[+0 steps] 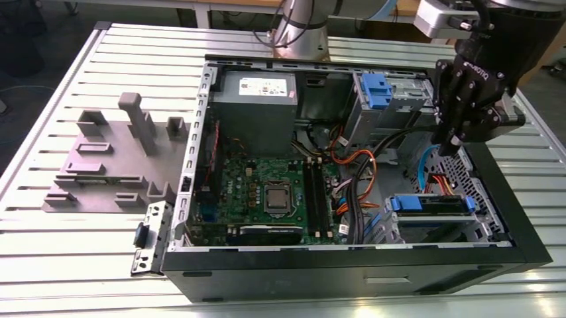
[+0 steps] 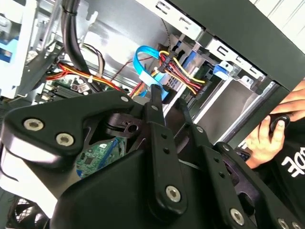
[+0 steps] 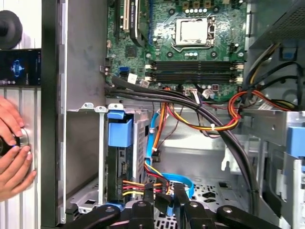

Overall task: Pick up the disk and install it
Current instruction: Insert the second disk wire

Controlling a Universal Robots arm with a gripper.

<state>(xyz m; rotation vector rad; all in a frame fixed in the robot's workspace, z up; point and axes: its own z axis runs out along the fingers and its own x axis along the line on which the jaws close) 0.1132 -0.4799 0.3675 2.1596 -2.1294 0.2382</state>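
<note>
Black and empty, the hand (image 1: 449, 147) hung above the open computer case (image 1: 531, 245) near its wall on the exterior view's right, its fingers (image 3: 148, 202) a narrow gap apart and clamped on nothing. Just beyond the fingertips ran bundled red, yellow and blue cables (image 3: 157, 183). The disk (image 1: 431, 205) sat in its drive bay inside the case, blue frame showing. A person's hands held a black device outside the case.

Disk (image 1: 431, 205) sits in the case (image 1: 354, 278) bay, beside the motherboard (image 1: 265, 192)
</note>
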